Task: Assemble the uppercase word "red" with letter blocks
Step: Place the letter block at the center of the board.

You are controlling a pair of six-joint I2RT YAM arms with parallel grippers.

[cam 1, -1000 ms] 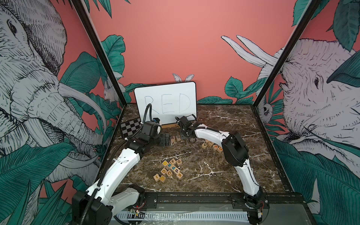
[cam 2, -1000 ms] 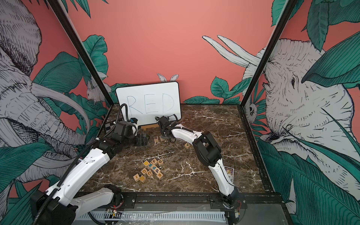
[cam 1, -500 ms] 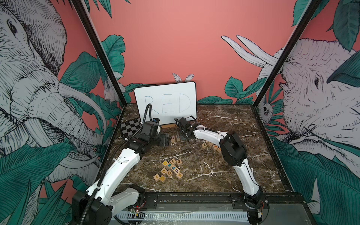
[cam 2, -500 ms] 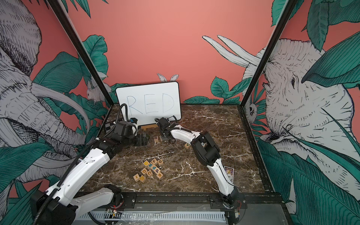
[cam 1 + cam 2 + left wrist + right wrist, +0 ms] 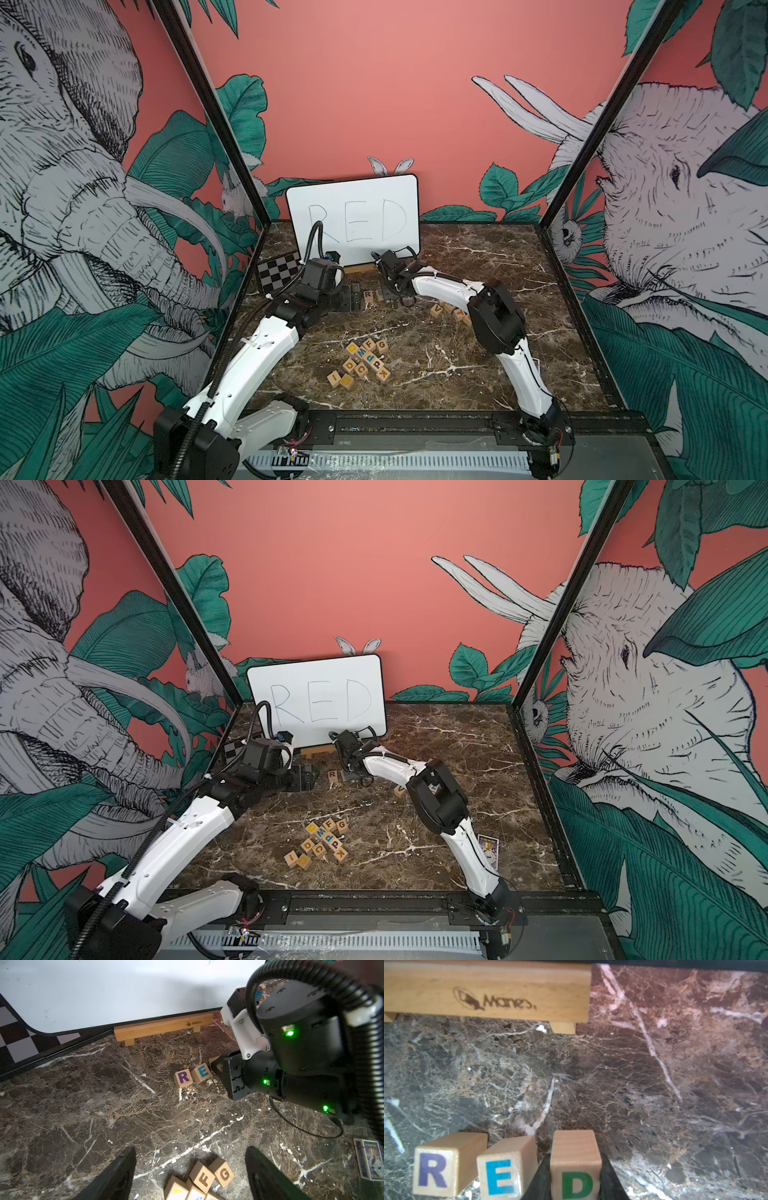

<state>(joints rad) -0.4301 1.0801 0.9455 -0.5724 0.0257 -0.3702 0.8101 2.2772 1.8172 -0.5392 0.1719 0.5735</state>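
- A white whiteboard with rounded corners, "RED" handwritten on it in blue, stands left of centre in both top views against the back wall.
- A light-wood stand bar branded "Manes" sits under the board's lower edge.
- A black-and-white checkerboard card lies just left of the board.
- A dark brown marble tabletop with white veins fills the lower middle.
- A small flat printed box lies right of centre.
- Coral-pink walls with elephant and green-leaf drawings surround everything.

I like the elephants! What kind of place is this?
Probably a robot practice booth: two white robot arms, a marble tabletop, and jungle-picture walls boxing it in.
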